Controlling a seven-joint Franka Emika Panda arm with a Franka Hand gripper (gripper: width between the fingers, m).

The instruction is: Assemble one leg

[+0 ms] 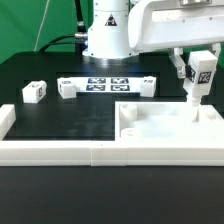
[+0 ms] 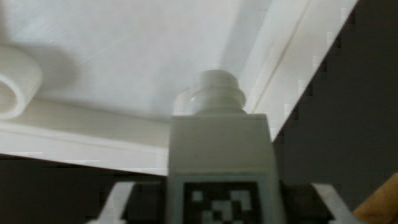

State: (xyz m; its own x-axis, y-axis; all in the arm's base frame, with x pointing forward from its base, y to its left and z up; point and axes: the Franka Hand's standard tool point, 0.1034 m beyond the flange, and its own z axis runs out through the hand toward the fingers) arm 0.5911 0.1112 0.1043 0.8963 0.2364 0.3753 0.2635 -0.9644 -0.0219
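My gripper [image 1: 199,66] is shut on a white leg [image 1: 194,94] with a black-and-white tag on its face. It holds the leg upright over the far right corner of the large flat white panel [image 1: 150,125]. I cannot tell whether the leg's lower end touches the panel. In the wrist view the leg [image 2: 221,140] fills the middle between my gripper's [image 2: 222,200] two fingers, and its round tip points at the panel [image 2: 143,45] close to its raised edge. Another loose leg [image 1: 34,92] lies at the exterior view's left, and two more [image 1: 67,88] lie beside the marker board, one at each end.
The marker board [image 1: 105,83] lies at the back middle of the black table. A low white rim [image 1: 60,150] runs along the front and up the exterior view's left side. A round raised feature [image 2: 15,85] shows on the panel in the wrist view.
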